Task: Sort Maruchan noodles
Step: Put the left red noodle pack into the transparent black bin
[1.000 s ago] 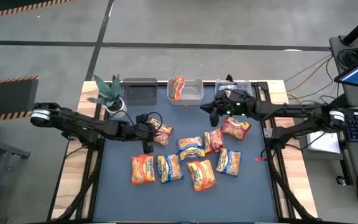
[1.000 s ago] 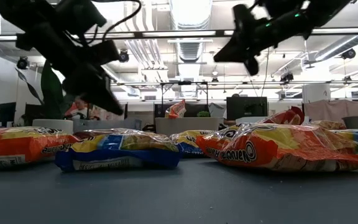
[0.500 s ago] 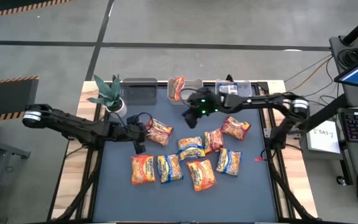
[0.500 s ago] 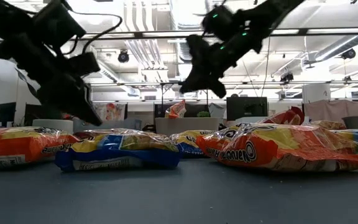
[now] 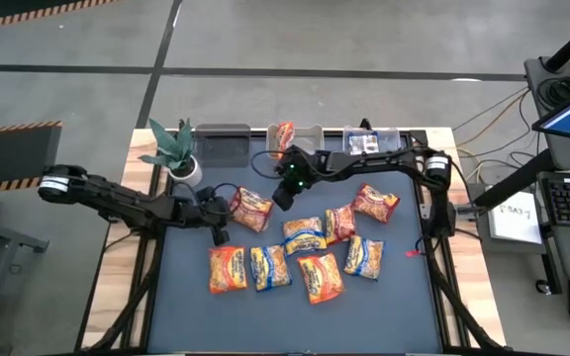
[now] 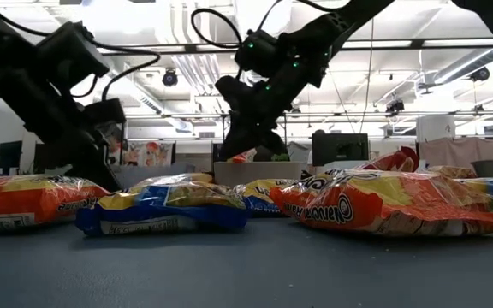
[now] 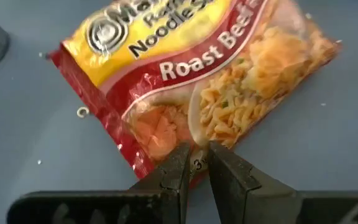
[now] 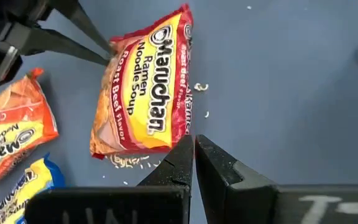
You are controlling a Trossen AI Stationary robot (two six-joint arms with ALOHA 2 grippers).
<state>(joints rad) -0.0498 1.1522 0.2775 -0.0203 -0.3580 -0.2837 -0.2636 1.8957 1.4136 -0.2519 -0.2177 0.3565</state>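
Dark mat (image 5: 191, 297) — eight noodle packets (image 5: 250, 209); left claw (image 5: 216, 220) pinches one — right claw (image 5: 283, 194) closed.

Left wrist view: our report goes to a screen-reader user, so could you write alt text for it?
The left gripper pinches the bottom edge of a Maruchan Roast Beef ramen packet, red and yellow, lying on the dark blue-grey table. A few noodle crumbs lie beside the packet.

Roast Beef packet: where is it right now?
High view: the Roast Beef packet lies left of centre, near the plant, its edge pinched by the left gripper, with the right gripper beside.
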